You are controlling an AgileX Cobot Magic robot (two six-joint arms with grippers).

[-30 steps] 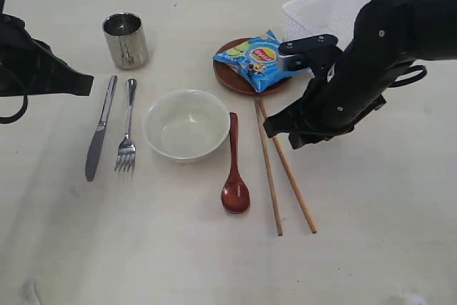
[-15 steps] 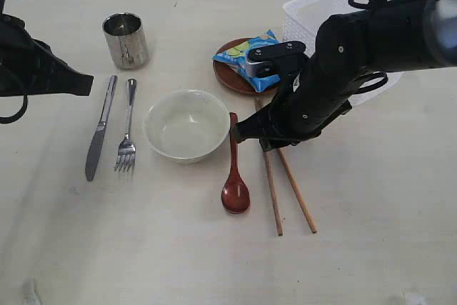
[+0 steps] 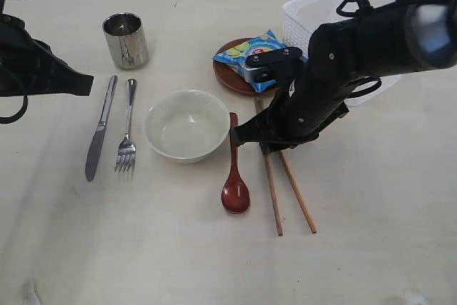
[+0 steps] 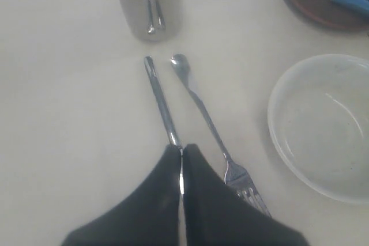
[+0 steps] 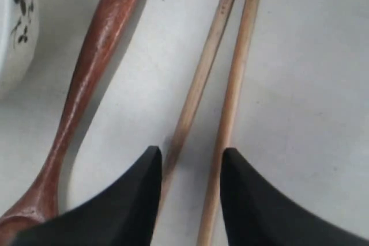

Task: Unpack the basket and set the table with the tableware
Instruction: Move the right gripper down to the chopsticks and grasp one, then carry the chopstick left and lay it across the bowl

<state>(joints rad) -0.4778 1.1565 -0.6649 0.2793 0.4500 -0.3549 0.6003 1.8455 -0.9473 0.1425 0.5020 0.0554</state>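
White lattice basket (image 3: 314,8) sits far right on the table (image 3: 143,255); bowl (image 3: 186,125), knife (image 3: 100,130), fork (image 3: 128,130), spoon (image 3: 234,176) and chopsticks (image 3: 275,205) lie spread out.

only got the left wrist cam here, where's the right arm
observer: the right gripper is down low, just right of the bowl, at the two chopsticks.
operator: holding them
observer: no, its jaws are apart and both chopsticks lie flat in the gap.
operator: and the basket
observer: the basket sits at the top right of the exterior view, behind the right arm; what shows of its inside looks empty.
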